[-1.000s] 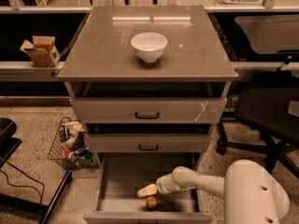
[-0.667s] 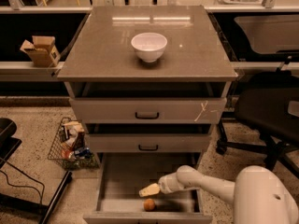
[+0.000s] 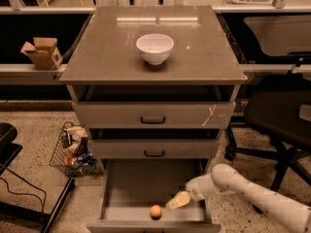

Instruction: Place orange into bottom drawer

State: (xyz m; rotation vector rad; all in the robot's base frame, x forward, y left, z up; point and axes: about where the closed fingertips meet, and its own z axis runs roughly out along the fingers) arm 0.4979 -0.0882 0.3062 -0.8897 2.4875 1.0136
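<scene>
The orange is a small round fruit lying on the grey floor of the open bottom drawer, near its front edge. My gripper reaches in from the right on a white arm and hangs over the drawer's right front part, just right of the orange and a little above it, apart from it. Nothing is in the gripper.
A white bowl stands on the cabinet top. The top drawer and middle drawer are partly open. A wire basket of items sits left of the cabinet. A black office chair stands at the right. A cardboard box is at the far left.
My gripper has drawn back to the right and slightly up, away from the orange. The orange stays on the drawer floor near the front.
</scene>
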